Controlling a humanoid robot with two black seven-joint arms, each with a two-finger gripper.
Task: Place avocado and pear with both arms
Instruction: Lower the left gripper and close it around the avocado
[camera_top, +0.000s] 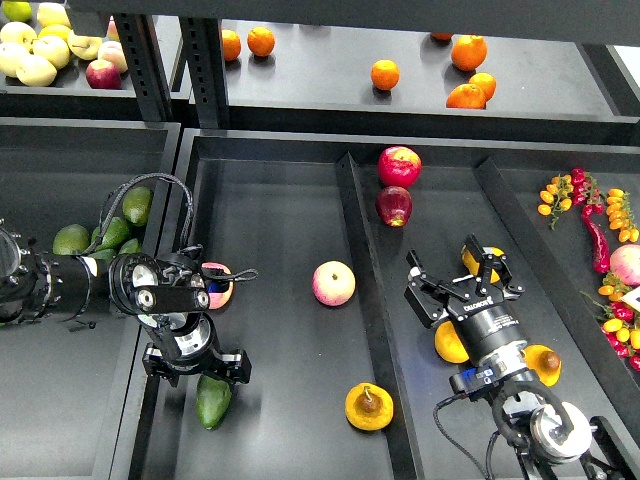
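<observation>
The avocado (212, 400) lies at the front left of the middle tray (270, 220), near its left wall. My left gripper (194, 364) is open directly over the avocado's upper end, with nothing in it. The pear (369, 407), yellow-orange with a dark pit, lies at the tray's front, beside the centre divider (362, 290). My right gripper (465, 285) is open and empty in the right tray, its right finger in front of another yellow-orange fruit (484, 262). Two more such fruits (449, 343) lie beside the right arm.
A pink apple (333, 283) sits mid-tray between the arms. Two red apples (399, 166) lie at the divider's far end. Several avocados (118, 232) fill the left bin. Oranges (384, 74) are on the back shelf. Chillies and small tomatoes (592, 215) are at the far right.
</observation>
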